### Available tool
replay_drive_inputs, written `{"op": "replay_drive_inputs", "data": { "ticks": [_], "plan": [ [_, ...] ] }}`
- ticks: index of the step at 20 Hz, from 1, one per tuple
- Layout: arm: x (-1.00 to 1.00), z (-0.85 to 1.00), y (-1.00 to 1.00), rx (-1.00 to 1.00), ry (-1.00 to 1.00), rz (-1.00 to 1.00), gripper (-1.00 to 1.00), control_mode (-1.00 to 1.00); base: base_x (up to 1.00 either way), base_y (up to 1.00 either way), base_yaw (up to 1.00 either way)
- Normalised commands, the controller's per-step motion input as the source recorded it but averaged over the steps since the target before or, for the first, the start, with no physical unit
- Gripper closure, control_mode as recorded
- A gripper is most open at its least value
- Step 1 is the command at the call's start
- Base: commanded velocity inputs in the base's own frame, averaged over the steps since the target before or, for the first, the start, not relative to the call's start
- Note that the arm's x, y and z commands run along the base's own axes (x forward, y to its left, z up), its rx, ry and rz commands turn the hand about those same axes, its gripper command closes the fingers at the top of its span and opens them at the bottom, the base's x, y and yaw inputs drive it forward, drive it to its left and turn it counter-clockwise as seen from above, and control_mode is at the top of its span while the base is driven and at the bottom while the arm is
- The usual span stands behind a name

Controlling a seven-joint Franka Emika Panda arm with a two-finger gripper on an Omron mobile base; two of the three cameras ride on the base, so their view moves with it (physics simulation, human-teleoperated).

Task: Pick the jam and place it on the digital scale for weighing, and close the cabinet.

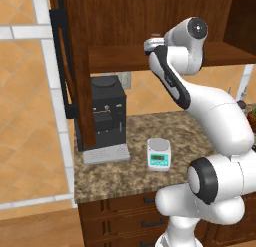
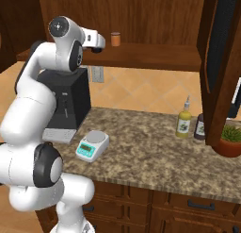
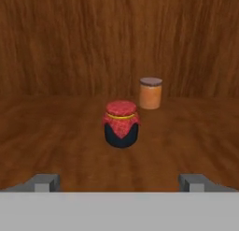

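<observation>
Gripper (image 3: pixel 119 182) fingers spread apart, empty; squat red-topped dark jam jar (image 3: pixel 121 124) at 12 o'clock. Off-centre approach could topple it toward the orange-brown cylindrical jar (image 3: pixel 151 92).

Jam (image 3: pixel 121 124) on cabinet (image 2: pixel 155 20) shelf (image 2: pixel 150 55), mid-depth; taller jar (image 3: pixel 151 93) behind it, nearer back wall. Digital scale (image 1: pixel 159 153) on tabletop (image 2: pixel 155 137) near front edge, coffee machine (image 1: pixel 106 116) behind-left.
</observation>
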Motion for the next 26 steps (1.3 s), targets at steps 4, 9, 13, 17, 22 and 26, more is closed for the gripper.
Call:
{"op": "replay_drive_inputs", "data": {
  "ticks": [4,9,13,17,22,26],
  "plan": [
    [0.64,0.00,0.00,0.00,0.05,0.00,-1.00,-1.00,0.00,0.00,0.00],
    [0.55,0.00,0.00,0.00,0.01,0.00,-1.00,-1.00,0.00,0.00,0.00],
    [0.52,-0.03,0.01,0.00,0.00,0.00,-1.00,-1.00,0.00,0.00,0.00],
    [0.42,-0.10,0.01,0.00,0.00,0.00,-1.00,-1.00,0.00,0.00,0.00],
    [0.28,-0.17,0.02,0.00,0.00,0.00,-1.00,-1.00,0.00,0.00,0.00],
    [0.33,-0.12,0.00,0.00,0.00,0.00,-1.00,-1.00,0.00,0.00,0.00]
  ]
}}
